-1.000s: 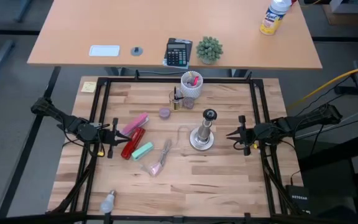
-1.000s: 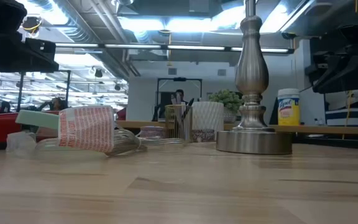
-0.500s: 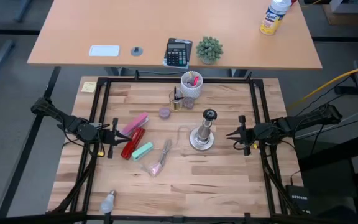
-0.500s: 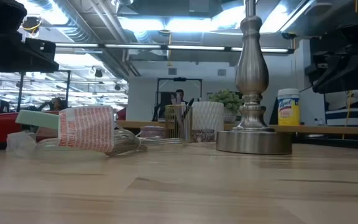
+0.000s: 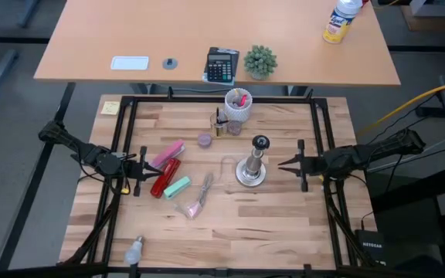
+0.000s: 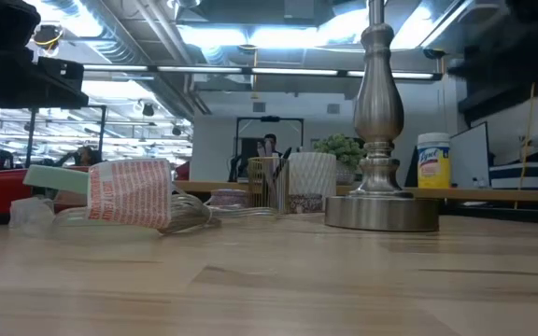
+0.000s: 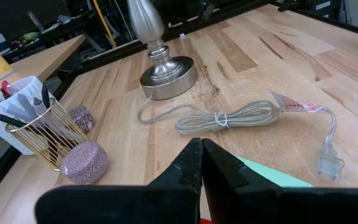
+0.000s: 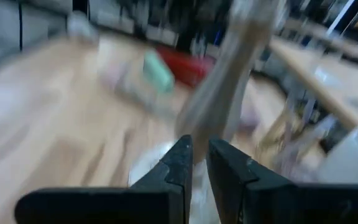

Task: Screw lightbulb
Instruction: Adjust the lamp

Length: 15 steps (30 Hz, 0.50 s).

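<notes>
From above, the lightbulb (image 5: 134, 249) is lying on its side near the front-left corner of the wooden surface (image 5: 269, 224), well apart from the metal lamp stand (image 5: 252, 168) that is standing upright near the middle. The left claw (image 5: 143, 171) is hovering to the left of the lamp stand, just beside a pink block (image 5: 168, 154) and a red case (image 5: 164, 177), its fingers pressed together on nothing. The right claw (image 5: 284, 165) is reaching in from the right of the lamp stand, well above the level of its base and not touching it. A mint block (image 5: 178, 187) and a coiled cord (image 5: 204, 193) are lying between the left claw and the stand, and a white cup (image 5: 238, 104) is sitting behind it.

At surface height, the lamp stand (image 6: 379, 140) is rising right of centre, with the cord's labelled bundle (image 6: 129, 194) lying to its left.

Through the left wrist camera, the clenched fingers (image 7: 197, 171) are pointing toward the lamp stand (image 7: 164, 65), with the cord (image 7: 241, 116) lying between.

Through the right wrist camera, the fingers (image 8: 182, 165) are standing slightly parted and holding nothing, with the blurred lamp stand (image 8: 225, 93) straight ahead of them.
</notes>
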Each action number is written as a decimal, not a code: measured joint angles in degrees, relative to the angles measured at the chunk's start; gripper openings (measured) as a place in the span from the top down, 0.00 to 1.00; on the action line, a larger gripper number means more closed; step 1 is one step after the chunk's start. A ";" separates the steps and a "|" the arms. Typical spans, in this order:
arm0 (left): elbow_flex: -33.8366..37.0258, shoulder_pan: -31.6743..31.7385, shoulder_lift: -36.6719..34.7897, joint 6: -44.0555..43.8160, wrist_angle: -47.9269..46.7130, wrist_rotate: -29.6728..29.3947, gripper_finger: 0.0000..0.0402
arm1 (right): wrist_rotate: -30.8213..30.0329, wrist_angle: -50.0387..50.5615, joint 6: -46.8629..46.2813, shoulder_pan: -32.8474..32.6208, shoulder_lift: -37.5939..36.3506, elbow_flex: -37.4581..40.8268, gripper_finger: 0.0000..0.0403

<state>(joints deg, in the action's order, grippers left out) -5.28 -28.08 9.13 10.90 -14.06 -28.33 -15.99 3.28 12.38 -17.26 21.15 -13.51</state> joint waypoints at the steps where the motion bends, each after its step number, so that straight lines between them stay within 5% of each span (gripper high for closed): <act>1: 0.00 -0.02 0.00 0.00 0.00 -0.01 1.00 | 0.00 -2.51 -0.02 0.02 0.00 -0.01 0.87; 15: 0.00 -0.01 0.00 0.00 0.00 0.01 1.00 | 4.82 -15.52 -1.81 0.00 0.46 -0.01 0.87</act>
<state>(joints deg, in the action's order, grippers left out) -5.28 -28.09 9.13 10.90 -14.06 -28.32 -11.17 -12.24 10.57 -17.26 21.61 -13.52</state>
